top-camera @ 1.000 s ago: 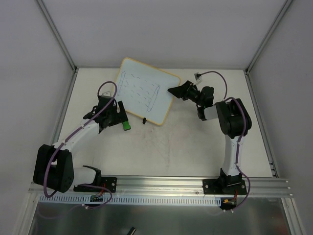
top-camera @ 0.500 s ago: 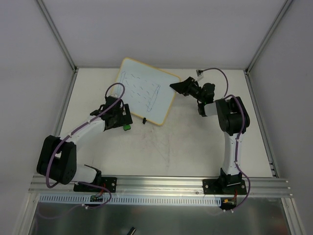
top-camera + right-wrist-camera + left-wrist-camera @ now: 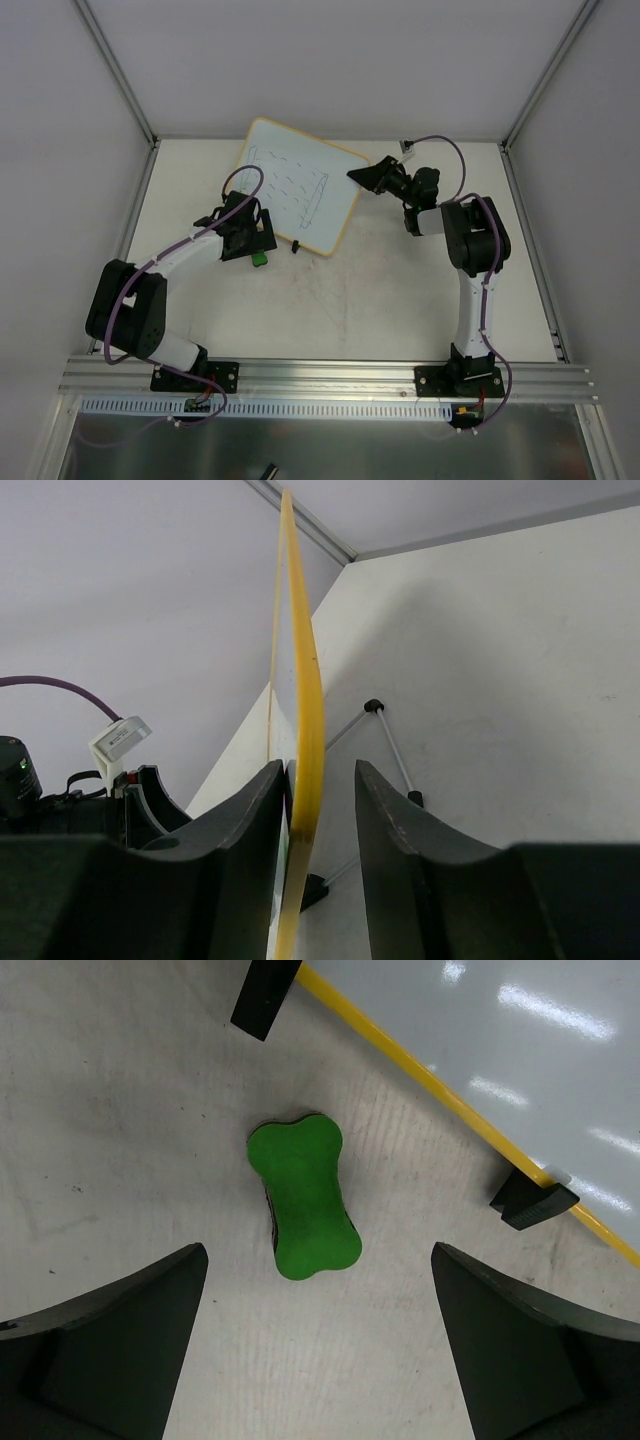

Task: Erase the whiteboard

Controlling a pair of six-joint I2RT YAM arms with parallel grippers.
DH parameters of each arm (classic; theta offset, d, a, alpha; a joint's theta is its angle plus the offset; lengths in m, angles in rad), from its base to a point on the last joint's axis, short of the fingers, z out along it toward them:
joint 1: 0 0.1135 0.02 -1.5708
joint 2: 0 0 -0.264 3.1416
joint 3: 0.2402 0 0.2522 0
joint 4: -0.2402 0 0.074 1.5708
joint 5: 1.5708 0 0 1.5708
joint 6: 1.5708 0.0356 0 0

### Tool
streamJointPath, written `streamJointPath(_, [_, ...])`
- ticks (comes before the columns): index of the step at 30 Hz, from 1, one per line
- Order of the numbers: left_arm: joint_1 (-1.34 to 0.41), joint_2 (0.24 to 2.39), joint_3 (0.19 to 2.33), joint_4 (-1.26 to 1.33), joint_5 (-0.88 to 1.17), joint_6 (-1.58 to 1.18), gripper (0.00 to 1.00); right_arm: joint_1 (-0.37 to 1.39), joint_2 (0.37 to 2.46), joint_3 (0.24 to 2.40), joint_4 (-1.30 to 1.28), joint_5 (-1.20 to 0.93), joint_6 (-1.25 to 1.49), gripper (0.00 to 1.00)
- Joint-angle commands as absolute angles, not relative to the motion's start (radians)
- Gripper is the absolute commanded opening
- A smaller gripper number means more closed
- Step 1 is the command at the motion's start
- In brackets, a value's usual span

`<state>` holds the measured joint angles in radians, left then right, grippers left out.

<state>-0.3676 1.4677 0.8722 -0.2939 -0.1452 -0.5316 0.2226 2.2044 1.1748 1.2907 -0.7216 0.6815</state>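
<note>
The whiteboard (image 3: 300, 185) lies tilted at the back of the table, white with a yellow rim and faint dark pen marks. A green bone-shaped eraser (image 3: 258, 259) lies on the table just in front of its near-left edge. My left gripper (image 3: 248, 243) hovers over the eraser (image 3: 303, 1200), open and empty, with the board's rim (image 3: 430, 1075) beyond. My right gripper (image 3: 362, 178) is at the board's right edge. In the right wrist view my right gripper (image 3: 320, 772) straddles the yellow rim (image 3: 300, 630); one finger touches it, the other stands apart.
Two black feet (image 3: 532, 1200) of the board rest on the table near the eraser. A wire stand (image 3: 385, 730) shows behind the board. A small white connector (image 3: 405, 152) on a purple cable is mounted on my right wrist. Enclosure walls surround the table.
My left gripper has moved right, toward the board, and is now over the green eraser. My right gripper shifted slightly back along the board's right edge.
</note>
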Motion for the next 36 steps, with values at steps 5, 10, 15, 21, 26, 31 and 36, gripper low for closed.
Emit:
streamJointPath(5, [-0.379,1.497,0.928,-0.305,-0.172,-0.548,0.97,0.225,2.192,1.187,1.474,-0.768,0.66,0.34])
streamJointPath(10, [-0.379,1.493,0.927,-0.305,-0.181,-0.54,0.97,0.233,2.183,1.186,1.476,-0.785,0.652,0.31])
streamJointPath(15, [-0.379,1.508,0.927,-0.307,-0.176,-0.537,0.97,0.238,2.154,1.166,1.463,-0.79,0.632,0.27])
streamJointPath(21, [-0.377,1.529,0.925,-0.307,-0.167,-0.543,0.96,0.241,2.132,1.17,1.416,-0.799,0.609,0.0])
streamJointPath(26, [-0.377,1.539,0.922,-0.305,-0.166,-0.546,0.96,0.244,2.129,1.172,1.404,-0.799,0.606,0.0])
streamJointPath(31, [-0.38,1.546,0.919,-0.305,-0.169,-0.549,0.96,0.247,2.118,1.164,1.384,-0.793,0.584,0.0])
streamJointPath(36, [-0.383,1.569,0.923,-0.305,-0.176,-0.554,0.95,0.25,2.099,1.152,1.353,-0.785,0.558,0.0])
